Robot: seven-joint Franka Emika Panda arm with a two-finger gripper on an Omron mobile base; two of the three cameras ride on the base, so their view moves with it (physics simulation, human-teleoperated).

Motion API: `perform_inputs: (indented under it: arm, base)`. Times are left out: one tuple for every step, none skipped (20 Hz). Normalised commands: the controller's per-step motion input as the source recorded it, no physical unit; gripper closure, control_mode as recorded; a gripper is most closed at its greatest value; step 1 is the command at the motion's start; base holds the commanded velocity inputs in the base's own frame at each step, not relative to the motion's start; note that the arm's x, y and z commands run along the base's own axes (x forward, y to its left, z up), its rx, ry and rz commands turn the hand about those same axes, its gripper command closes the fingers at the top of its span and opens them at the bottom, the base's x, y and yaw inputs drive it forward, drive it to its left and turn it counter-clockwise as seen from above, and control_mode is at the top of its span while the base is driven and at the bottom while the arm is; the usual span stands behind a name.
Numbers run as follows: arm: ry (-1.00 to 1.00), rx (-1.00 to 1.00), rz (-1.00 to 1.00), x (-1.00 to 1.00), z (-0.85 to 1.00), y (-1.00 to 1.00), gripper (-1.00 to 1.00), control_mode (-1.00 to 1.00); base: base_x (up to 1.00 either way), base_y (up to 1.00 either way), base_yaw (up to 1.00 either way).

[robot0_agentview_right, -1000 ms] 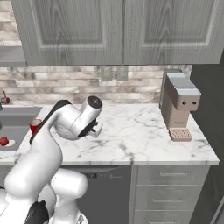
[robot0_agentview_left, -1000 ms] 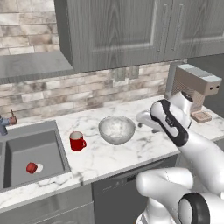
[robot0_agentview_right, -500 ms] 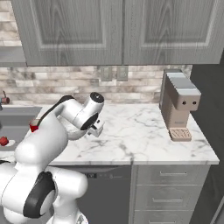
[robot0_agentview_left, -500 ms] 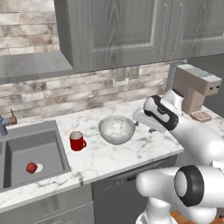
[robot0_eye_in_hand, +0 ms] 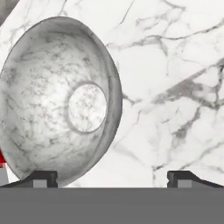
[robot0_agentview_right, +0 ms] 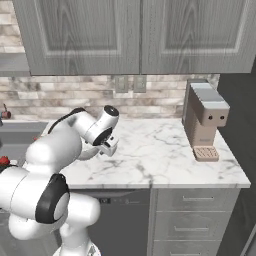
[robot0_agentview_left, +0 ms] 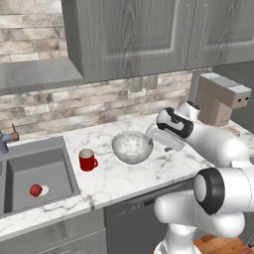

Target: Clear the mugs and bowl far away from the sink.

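Pincer (robot0_eye_in_hand: 112,177) wide open, holding nothing, just beside bowl (robot0_agentview_left: 132,147) on counter (robot0_agentview_left: 149,173), red mug (robot0_agentview_left: 88,160) nr sink (robot0_agentview_left: 34,173).

Gripper (robot0_eye_in_hand: 112,177) hung wide open over the counter (robot0_eye_in_hand: 175,65), nothing between the fingers. I saw the bowl (robot0_eye_in_hand: 57,98) just off its sink-side finger, the nearest obstacle. Bright red mug (robot0_agentview_left: 88,159) stood beyond the bowl. Bare marble lay on its other side, up to the coffee machine (robot0_agentview_right: 202,120). Cabinets (robot0_agentview_left: 134,34) capped the headroom above.
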Motion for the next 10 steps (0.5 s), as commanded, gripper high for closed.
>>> perform_inputs:
  arm:
    - [0.02, 0.0, 0.0, 0.04, -0.26, 0.12, -1.0, -1.0]
    - [0.0, 0.0, 0.0, 0.06, -0.24, 0.12, -1.0, -1.0]
    - [0.0, 0.0, 0.0, 0.13, -0.21, 0.11, -1.0, -1.0]
    - [0.0, -0.01, 0.0, 0.26, -0.26, 0.08, -1.0, -1.0]
    - [0.01, -0.01, -0.01, 0.29, -0.29, 0.11, -1.0, -1.0]
    - [0.0, -0.01, 0.0, 0.32, -0.29, 0.1, -1.0, -1.0]
    - [0.0, -0.01, 0.0, 0.34, -0.26, 0.1, -1.0, -1.0]
    - [0.0, -0.01, 0.0, 0.34, -0.24, 0.09, -1.0, -1.0]
    - [0.0, -0.01, 0.0, 0.34, -0.22, 0.09, -1.0, -1.0]
    - [0.0, -0.01, 0.0, 0.38, -0.23, 0.09, -1.0, -1.0]
  base:
    - [0.0, 0.0, 0.0]
    - [0.0, 0.0, 0.0]
    - [0.0, 0.0, 0.0]
    - [0.0, 0.0, 0.0]
    - [0.0, 0.0, 0.0]
    - [0.0, 0.0, 0.0]
    - [0.0, 0.0, 0.0]
    - [0.0, 0.0, 0.0]
    - [0.0, 0.0, 0.0]
    - [0.0, 0.0, 0.0]
